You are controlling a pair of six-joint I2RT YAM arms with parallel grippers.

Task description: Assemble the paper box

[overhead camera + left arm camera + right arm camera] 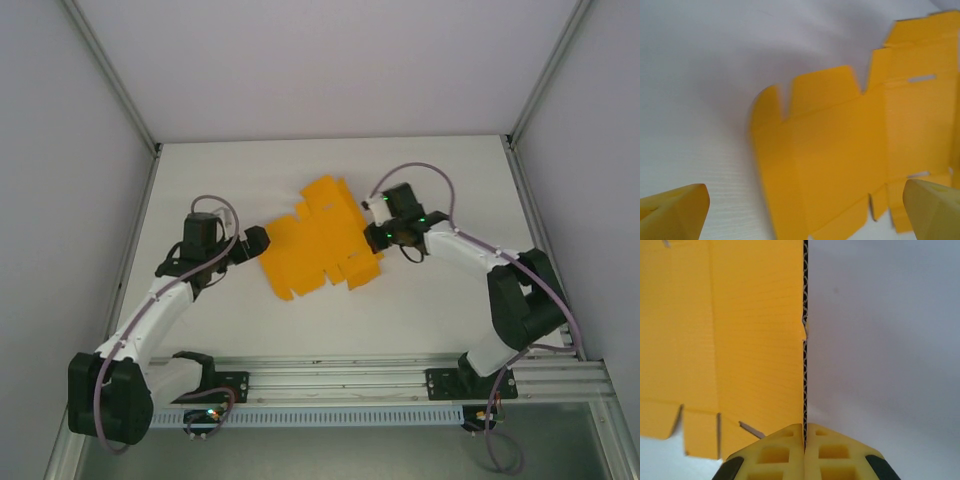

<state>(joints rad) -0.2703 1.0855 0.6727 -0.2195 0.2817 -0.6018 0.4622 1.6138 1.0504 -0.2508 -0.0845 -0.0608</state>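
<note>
"Was it bright there?"
"Yes. Soft white light came from above. Shadows on the table (420,320) were pale and fuzzy."
"Could you see well?"
"Near my left fingers (675,212) the paper box (840,150) looked smeary and blurred. Near my right fingers (775,455) its edge was sharp."

paper box (318,240): orange-yellow, fine ribbed lines, dark fluted cut edge. right gripper (804,429): pale yellow fingers (772,455). table (440,310): plain white.
</note>
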